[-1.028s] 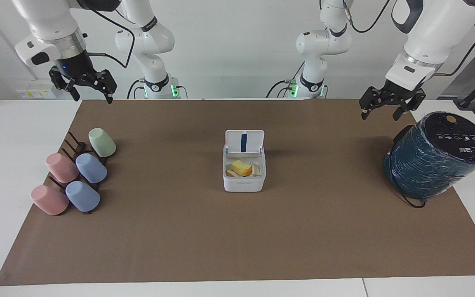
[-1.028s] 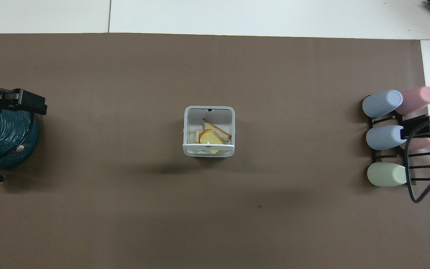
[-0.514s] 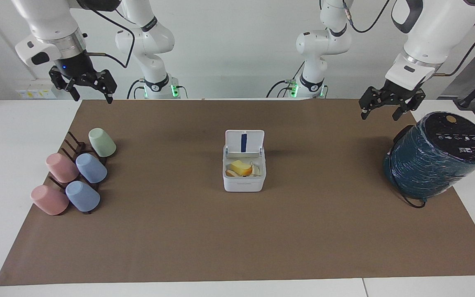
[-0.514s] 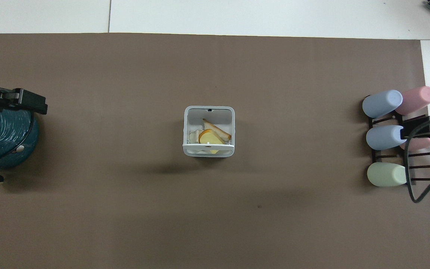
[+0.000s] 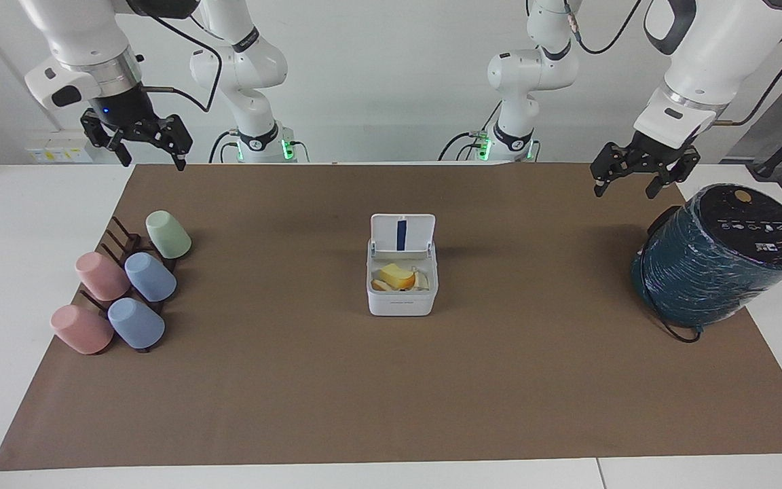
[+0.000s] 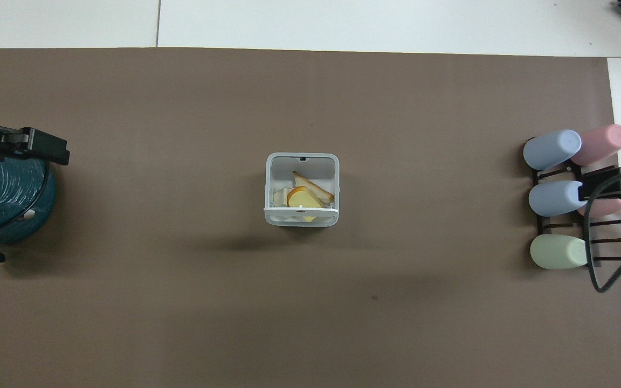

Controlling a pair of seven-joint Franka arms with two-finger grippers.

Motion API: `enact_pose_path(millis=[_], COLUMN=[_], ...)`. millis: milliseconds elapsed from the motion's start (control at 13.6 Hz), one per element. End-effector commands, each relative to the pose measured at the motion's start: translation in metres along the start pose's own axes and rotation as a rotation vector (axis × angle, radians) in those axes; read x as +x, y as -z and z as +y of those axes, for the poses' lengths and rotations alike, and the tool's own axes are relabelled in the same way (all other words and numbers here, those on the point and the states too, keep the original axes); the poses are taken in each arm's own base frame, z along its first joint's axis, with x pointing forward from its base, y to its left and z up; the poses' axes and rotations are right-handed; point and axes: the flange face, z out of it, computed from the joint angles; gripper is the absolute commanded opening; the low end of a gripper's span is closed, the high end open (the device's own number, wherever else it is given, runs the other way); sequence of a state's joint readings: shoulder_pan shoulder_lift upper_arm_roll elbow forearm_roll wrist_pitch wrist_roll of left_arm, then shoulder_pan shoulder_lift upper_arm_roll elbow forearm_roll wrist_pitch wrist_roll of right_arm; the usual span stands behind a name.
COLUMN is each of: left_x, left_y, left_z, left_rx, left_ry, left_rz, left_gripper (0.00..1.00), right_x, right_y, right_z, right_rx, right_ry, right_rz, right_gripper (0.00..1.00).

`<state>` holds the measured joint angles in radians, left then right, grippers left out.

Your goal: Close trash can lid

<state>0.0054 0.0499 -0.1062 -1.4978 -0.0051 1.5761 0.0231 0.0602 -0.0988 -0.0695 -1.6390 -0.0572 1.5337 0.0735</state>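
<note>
The small white trash can [image 5: 401, 302] stands at the middle of the brown mat, also in the overhead view [image 6: 301, 159]. Its lid [image 5: 402, 233] stands upright on the side nearer the robots, blue strip showing; from overhead it shows edge-on [image 6: 301, 217]. Yellow and orange scraps [image 5: 396, 276] lie inside. My left gripper [image 5: 624, 191] is open and raised next to the teal cylinder, at the overhead view's edge [image 6: 19, 144]. My right gripper [image 5: 152, 163] is open and raised over the cup rack [image 6: 618, 186]. Both are well apart from the can.
A large dark teal cylinder with a black top [image 5: 720, 255] leans at the left arm's end of the mat. A dark rack with several pastel cups [image 5: 123, 282] lies at the right arm's end. The brown mat [image 5: 391, 394] covers most of the white table.
My left gripper has not moved. The can, the lid and the right gripper have not moved.
</note>
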Motion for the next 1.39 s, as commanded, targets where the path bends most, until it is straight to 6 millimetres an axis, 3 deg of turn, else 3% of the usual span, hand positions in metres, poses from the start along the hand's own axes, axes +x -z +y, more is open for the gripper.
enact_pose_path(millis=[0,294,514,587,661,807,954,1101,1321], left_x=[-0.007,-0.009,-0.020,-0.025,-0.032,-0.046,-0.060,-0.082,-0.105], left_y=[0.002,0.000,-0.009,-0.014,-0.016,-0.021,-0.029,-0.049,-0.074], left_z=[0.004,0.016,0.066,0.086,0.107,0.145,0.185,0.225,0.270], left_rx=[-0.010,-0.015,-0.013,-0.011,-0.010,-0.020,-0.060,-0.096,-0.161], left_ry=[-0.016,-0.025,0.011,0.046,0.079,0.144,0.222,0.284,0.323], left_rz=[0.010,0.001,-0.017,-0.023,-0.030,-0.045,-0.015,0.035,0.042], left_gripper=[1.00,1.00,1.00,0.92,0.64,0.22,0.00,0.00,0.00], right_x=[-0.007,-0.007,-0.007,-0.007,-0.007,-0.007,-0.007,-0.007,-0.007], right_y=[0.002,0.002,0.002,0.001,0.001,0.002,0.002,0.002,0.002], right_z=[0.002,0.002,0.002,0.002,0.002,0.002,0.002,0.002,0.002], right_rx=[0.002,0.001,0.001,0.001,0.001,0.001,0.001,0.001,0.002], right_ry=[0.019,0.019,0.019,0.019,0.019,0.019,0.019,0.019,0.019], right_rz=[0.008,0.008,0.008,0.006,0.006,0.008,0.008,0.008,0.008], right_gripper=[1.00,1.00,1.00,1.00,1.00,1.00,1.00,1.00,1.00])
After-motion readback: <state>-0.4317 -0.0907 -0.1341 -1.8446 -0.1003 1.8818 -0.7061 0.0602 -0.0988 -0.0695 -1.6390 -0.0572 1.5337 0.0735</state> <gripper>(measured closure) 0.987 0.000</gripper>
